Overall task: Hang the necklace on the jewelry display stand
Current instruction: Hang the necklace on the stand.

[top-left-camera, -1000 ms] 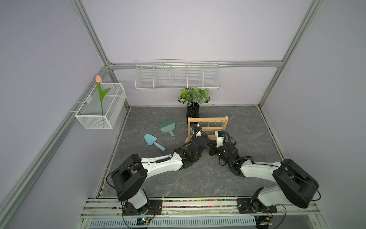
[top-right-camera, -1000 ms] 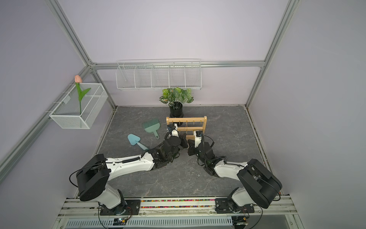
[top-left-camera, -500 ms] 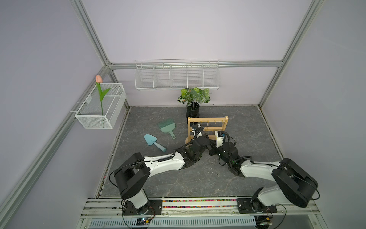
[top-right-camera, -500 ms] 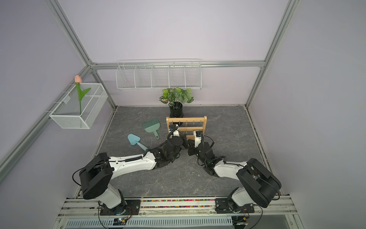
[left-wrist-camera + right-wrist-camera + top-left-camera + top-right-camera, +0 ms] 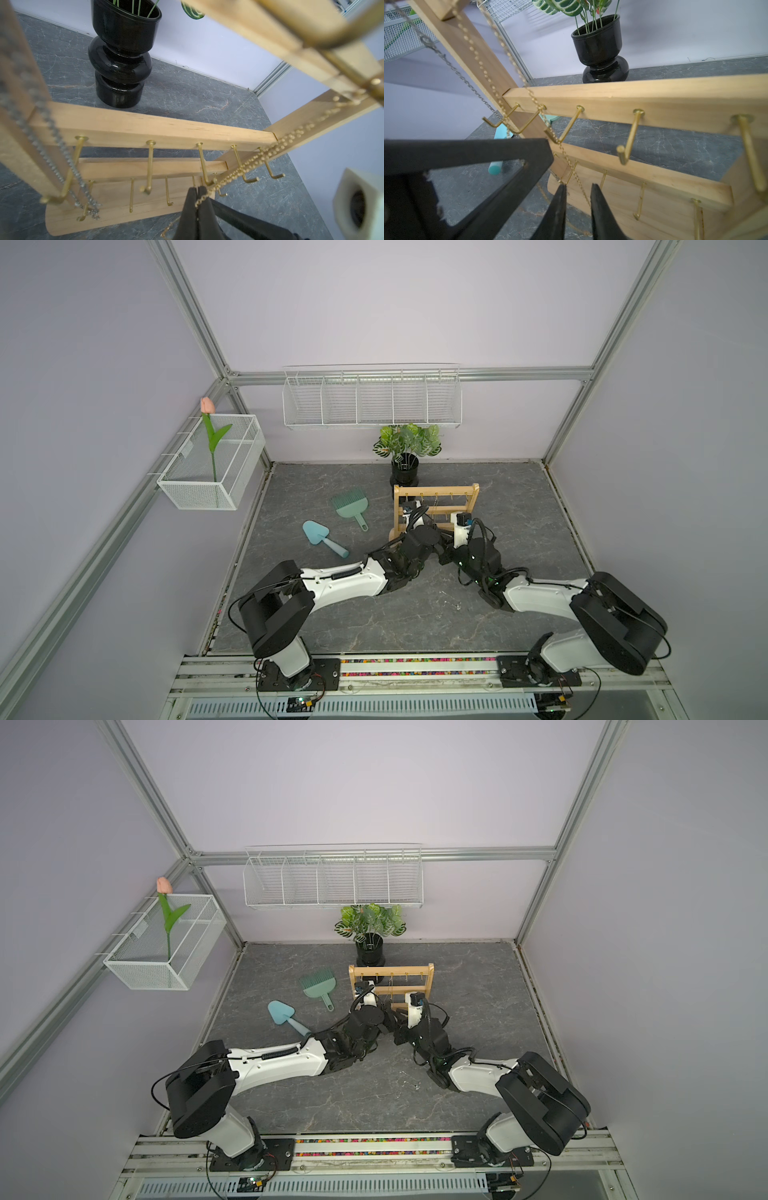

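Left gripper (image 5: pixel 197 192) stays clamped on the gold necklace (image 5: pixel 249 164), whose chain climbs toward two o'clock up the jewelry display stand (image 5: pixel 436 490). Right gripper (image 5: pixel 578 187), at three o'clock of the left, has just parted its jaws around the chain, so it looks ready to grip it.

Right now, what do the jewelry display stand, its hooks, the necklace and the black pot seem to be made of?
Jewelry display stand: pale unvarnished-looking wood, visible grain.
Hooks: probably brass-coloured metal wire, shiny.
Necklace: gold-coloured metal beads and links, likely plated.
Black pot: glossy ceramic or glass, sharp reflections; cannot tell which.
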`<state>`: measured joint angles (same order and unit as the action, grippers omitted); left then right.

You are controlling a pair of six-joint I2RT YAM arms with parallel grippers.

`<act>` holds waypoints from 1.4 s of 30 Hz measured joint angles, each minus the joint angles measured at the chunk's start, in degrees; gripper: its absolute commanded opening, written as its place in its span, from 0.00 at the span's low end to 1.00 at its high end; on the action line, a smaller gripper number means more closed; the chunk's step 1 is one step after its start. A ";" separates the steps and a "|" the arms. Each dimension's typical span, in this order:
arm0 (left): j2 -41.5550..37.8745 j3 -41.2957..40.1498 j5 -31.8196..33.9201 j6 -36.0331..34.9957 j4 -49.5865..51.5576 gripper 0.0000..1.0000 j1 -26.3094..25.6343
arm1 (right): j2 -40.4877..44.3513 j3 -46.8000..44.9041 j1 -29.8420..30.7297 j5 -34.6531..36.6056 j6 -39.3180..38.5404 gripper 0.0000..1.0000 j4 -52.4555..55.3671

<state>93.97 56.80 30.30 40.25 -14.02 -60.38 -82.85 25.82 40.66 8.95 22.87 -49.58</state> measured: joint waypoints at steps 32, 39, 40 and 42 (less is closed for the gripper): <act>-1.42 1.38 1.70 0.20 4.07 0.00 0.00 | -2.21 0.17 0.00 0.00 -0.24 0.31 -0.59; -1.55 1.36 1.36 0.22 4.11 0.00 0.00 | -4.07 0.68 0.00 0.00 -0.20 0.31 -2.32; -1.55 1.33 1.33 0.22 4.09 0.00 0.00 | -4.37 0.76 0.00 0.02 -0.17 0.31 -2.67; -1.55 1.27 1.31 0.22 4.07 0.00 0.00 | -5.11 1.01 0.00 0.07 -0.15 0.31 -3.50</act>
<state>92.42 58.06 31.62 40.47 -9.96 -60.38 -87.96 26.83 40.66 9.02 22.72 -53.08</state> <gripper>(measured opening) 0.044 0.312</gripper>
